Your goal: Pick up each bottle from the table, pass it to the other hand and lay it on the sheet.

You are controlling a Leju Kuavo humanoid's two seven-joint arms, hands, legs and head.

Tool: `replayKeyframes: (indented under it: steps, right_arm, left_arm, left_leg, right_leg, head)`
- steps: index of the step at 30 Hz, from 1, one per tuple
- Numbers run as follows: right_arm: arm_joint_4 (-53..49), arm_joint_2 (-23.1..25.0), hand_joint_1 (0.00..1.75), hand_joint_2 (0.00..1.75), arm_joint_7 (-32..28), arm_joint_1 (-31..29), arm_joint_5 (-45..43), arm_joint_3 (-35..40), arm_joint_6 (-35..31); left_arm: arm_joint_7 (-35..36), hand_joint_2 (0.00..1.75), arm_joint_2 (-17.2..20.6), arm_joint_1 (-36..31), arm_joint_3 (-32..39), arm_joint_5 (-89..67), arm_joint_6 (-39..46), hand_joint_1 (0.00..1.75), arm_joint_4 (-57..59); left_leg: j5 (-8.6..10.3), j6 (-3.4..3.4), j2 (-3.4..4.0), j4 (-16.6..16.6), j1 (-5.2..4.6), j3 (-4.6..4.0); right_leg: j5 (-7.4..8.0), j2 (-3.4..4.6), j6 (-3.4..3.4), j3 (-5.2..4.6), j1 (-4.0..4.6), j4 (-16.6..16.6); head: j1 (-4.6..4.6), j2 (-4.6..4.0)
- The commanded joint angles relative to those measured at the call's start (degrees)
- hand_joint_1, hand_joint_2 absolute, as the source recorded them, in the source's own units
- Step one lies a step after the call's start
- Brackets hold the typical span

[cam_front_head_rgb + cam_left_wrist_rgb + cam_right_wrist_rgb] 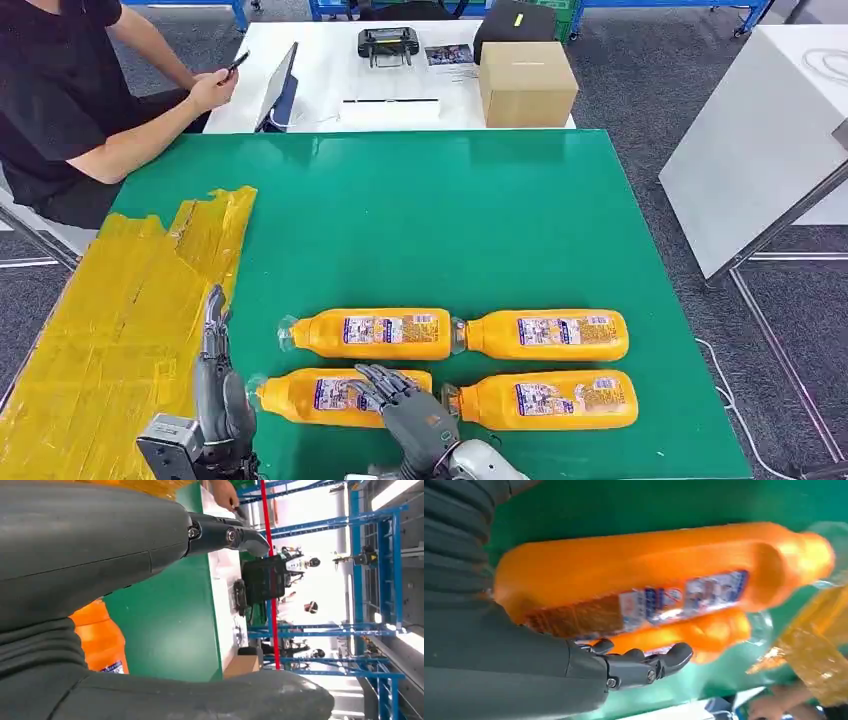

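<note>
- Here, four orange bottles lie in two rows on the green table [480, 220]; the near-left bottle [320, 395] sits at six o'clock.
- The right hand [405, 405] moves its open fingers just over this bottle; the right wrist view shows them beside its label, not gripping it.
- The left hand [218, 385] is open, empty, beside the yellow sheet [110, 320] at eight o'clock.

We are in a robotics lab or industrial workshop. A green work table [480, 220] stands on grey carpet, a white desk [330, 90] behind it carries a handheld controller [388, 44], a cardboard box [527, 84] and a tablet [277, 88]. Blue steel racking [380, 580] lines the bright hall, and a seated person [70, 100] checks a phone [236, 63].
</note>
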Motion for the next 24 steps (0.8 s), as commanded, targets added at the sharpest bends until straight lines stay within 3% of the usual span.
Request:
replayKeyframes:
  steps: [1,11,17,21,22,23,24]
  right_arm:
    - [4.7,-2.7,0.0,1.75,2.2,-3.5,0.8,1.9,-0.1]
    - [3.8,-2.5,0.0,1.75,4.9,-4.5,3.3,1.7,-0.5]
    - [8.2,-2.9,0.0,1.75,4.6,-6.0,0.9,2.2,3.5]
    - [15.5,-4.1,0.0,1.75,2.9,-10.3,-2.7,5.1,10.0]
    - [18.7,-5.1,0.16,1.75,0.8,-13.2,-6.1,7.7,13.6]
    - [20.9,-6.0,1.75,1.75,-0.5,-15.4,-8.7,9.7,16.0]
    - [22.1,-6.7,1.75,1.75,-1.2,-17.1,-9.9,11.6,17.4]
  left_arm:
    - [0.2,0.0,1.9,-0.7,-0.3,0.2,-0.4,0.0,0.8]
    - [0.2,0.0,1.6,0.0,0.3,0.0,-1.4,0.0,0.2]
    - [0.2,0.0,1.6,-0.6,0.5,0.3,-2.7,0.0,0.8]
    - [0.2,0.0,1.7,-1.6,0.4,0.8,-3.9,0.0,2.2]
    - [0.2,0.0,1.9,-2.3,0.0,1.4,-4.7,0.0,3.2]
    - [0.2,0.0,2.2,-2.9,-0.5,1.6,-4.7,0.0,4.1]
    - [0.2,0.0,2.3,-3.3,-0.7,2.0,-4.7,0.0,4.4]
  left_leg:
    - [-0.01,-0.03,0.07,-0.1,0.07,0.13]
    - [-0.03,-0.04,0.11,0.0,0.08,0.15]
    - [0.01,-0.02,0.08,-0.1,0.05,0.12]
    - [0.02,-0.04,0.1,-0.1,0.14,0.2]
    - [0.03,-0.04,0.1,-0.1,0.12,0.24]
    - [0.05,-0.02,0.09,-0.1,0.05,0.23]
    - [0.05,-0.01,0.1,-0.1,0.03,0.23]
  right_leg:
    - [0.04,0.09,-0.07,0.13,0.08,-0.1]
    - [0.04,0.13,-0.08,0.15,0.09,-0.1]
    - [0.06,0.1,-0.06,0.12,0.05,-0.1]
    - [0.12,0.14,-0.1,0.23,0.14,-0.2]
    - [0.12,0.13,-0.08,0.25,0.13,-0.2]
    - [0.11,0.11,-0.05,0.21,0.06,-0.2]
    - [0.1,0.11,-0.04,0.2,0.04,-0.2]
  head:
    - [-0.02,0.0]
    - [0.0,0.0]
    - [0.0,0.0]
    - [0.0,0.0]
    - [-0.02,0.0]
    - [-0.02,0.0]
    - [0.0,0.0]
